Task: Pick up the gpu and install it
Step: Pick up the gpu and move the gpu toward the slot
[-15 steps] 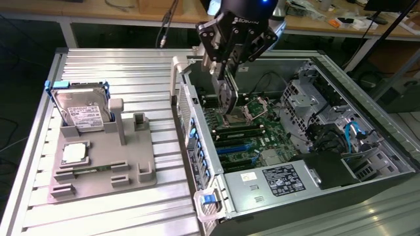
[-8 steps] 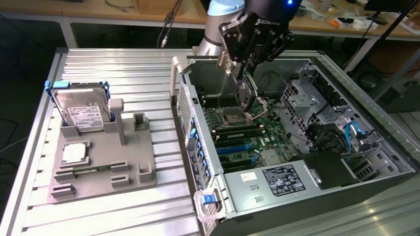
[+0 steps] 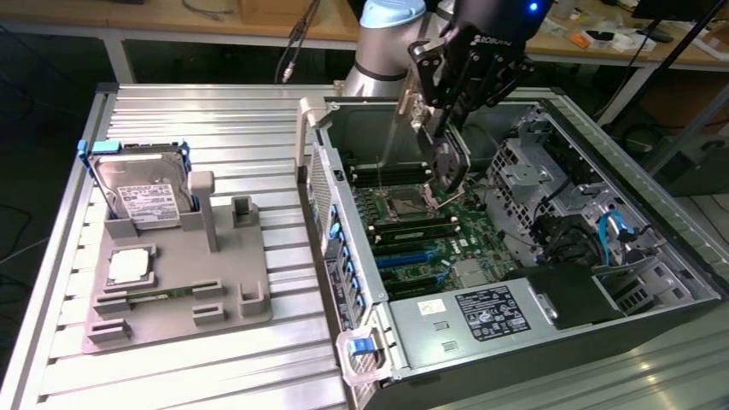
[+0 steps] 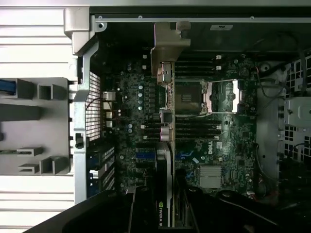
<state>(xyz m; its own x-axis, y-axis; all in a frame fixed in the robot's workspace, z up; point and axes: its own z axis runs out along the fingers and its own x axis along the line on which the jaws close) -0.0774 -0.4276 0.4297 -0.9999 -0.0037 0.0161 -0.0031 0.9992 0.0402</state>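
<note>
My gripper (image 3: 442,128) hangs over the open computer case (image 3: 341,256) and is shut on the gpu (image 3: 450,166). The card hangs on edge, its lower end still well above the motherboard (image 3: 422,231). In the wrist view the gpu (image 4: 165,121) runs edge-on from my gripper (image 4: 170,208) out across the motherboard (image 4: 131,97). Its silvery end bracket (image 4: 167,43) reaches toward the case's rear wall. Blue-tipped expansion slots (image 3: 405,256) lie on the board below the card.
A grey parts holder (image 3: 251,286) lies on the ribbed metal table (image 3: 228,111) at the exterior view's left. It carries an upright hard drive (image 3: 142,192), a square chip (image 3: 128,265) and a memory stick (image 3: 154,296). Drive bays and cables (image 3: 603,231) fill the case's right side.
</note>
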